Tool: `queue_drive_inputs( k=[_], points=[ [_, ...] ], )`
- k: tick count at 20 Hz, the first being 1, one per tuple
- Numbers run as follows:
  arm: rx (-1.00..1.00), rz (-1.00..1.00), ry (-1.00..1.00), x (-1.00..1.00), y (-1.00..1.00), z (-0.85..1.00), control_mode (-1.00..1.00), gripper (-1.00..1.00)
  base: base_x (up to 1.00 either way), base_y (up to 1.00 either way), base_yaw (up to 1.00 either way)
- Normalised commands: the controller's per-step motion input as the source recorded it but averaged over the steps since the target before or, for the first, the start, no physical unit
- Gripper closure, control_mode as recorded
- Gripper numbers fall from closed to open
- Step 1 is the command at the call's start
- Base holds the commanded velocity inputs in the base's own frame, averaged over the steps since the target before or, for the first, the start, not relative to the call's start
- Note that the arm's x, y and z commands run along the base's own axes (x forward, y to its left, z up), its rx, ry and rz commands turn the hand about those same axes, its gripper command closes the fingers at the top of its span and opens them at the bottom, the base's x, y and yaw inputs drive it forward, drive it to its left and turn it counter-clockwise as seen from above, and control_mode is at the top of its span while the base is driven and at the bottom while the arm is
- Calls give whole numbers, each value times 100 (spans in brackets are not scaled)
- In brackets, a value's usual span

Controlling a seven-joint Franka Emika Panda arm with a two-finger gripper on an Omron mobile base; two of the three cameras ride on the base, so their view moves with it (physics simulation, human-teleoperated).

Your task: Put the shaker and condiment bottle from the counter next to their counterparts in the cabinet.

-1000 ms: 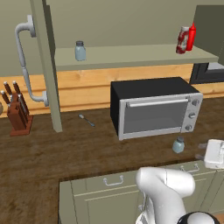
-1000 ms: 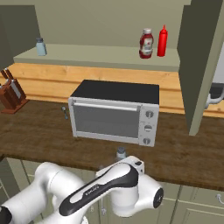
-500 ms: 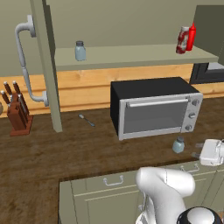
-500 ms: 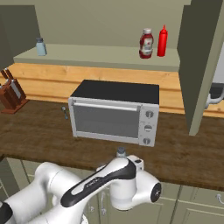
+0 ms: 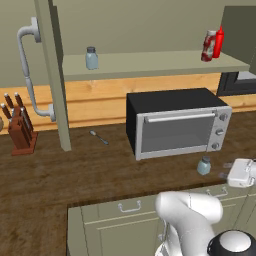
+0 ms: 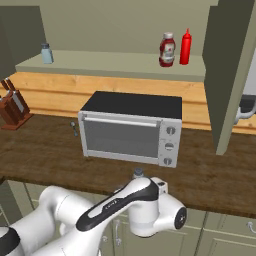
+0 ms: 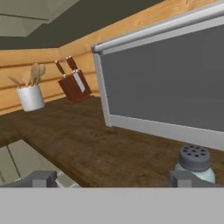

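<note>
Shaker (image 7: 194,162): upright on the bench (image 5: 75,172), just before the toaster oven (image 5: 177,122), near the front edge. In the hand view it stands behind the right fingertip (image 7: 186,178), off to one side of the gap rather than between the tips. Long axis vertical.

End effector (image 7: 114,179): jaws spread wide, nothing held; low at bench height.

Condiment bottle (image 5: 209,45): already on the cabinet (image 5: 150,65) shelf beside the red squeeze bottle (image 5: 218,42).

Second shaker (image 5: 91,58): far end of the shelf.

Room: knife block (image 5: 19,127), spoon (image 5: 99,137).

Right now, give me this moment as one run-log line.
hand: open, low at counter edge | shaker: on counter before toaster oven, beside right fingertip, ungrasped | condiment bottle: on cabinet shelf
</note>
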Motion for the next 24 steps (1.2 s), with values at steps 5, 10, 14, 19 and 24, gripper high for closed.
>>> queue_drive_inputs(
  k=[5,10,14,19,24],
  points=[
    [0,0,0,0,-8,-2,-100,-100,0,0,0],
    [1,0,0,3,1,0,-100,-100,0,0,0],
    [0,0,0,4,16,0,-100,-100,0,0,0],
    [0,0,0,5,19,-13,-100,-100,0,0,0],
    [0,1,0,11,1,-8,-100,-100,0,0,0]
  ],
)
